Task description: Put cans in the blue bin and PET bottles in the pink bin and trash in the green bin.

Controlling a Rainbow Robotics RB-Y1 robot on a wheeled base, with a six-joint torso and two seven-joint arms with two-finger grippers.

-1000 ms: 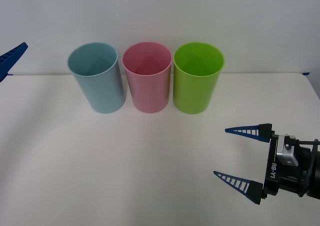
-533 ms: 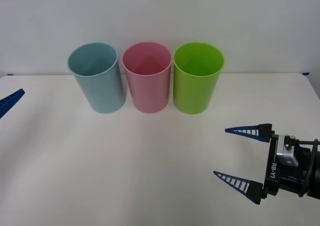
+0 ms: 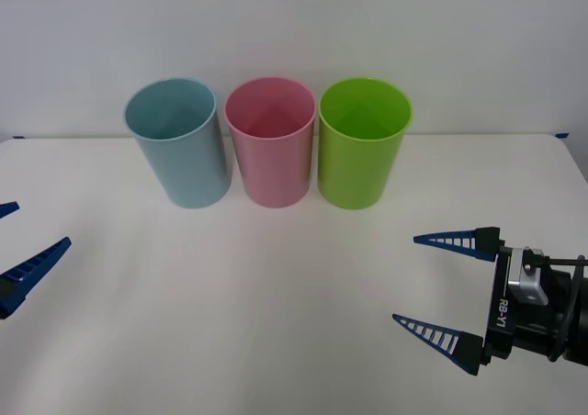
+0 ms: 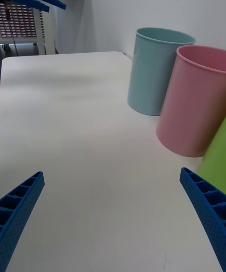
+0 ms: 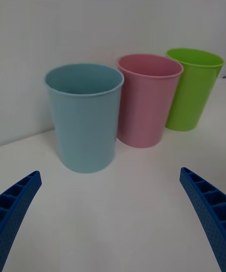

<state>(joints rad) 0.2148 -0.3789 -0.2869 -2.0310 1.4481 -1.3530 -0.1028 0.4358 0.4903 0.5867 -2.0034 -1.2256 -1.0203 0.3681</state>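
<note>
Tools both spread wide: right tool well above the table, left tool at its left edge.

The blue bin, pink bin and green bin stood upright in a tight row at twelve o'clock, rims seemingly touching, leaving no gap between. All three mouths were unobstructed from above. The table before them lay bare.
</note>
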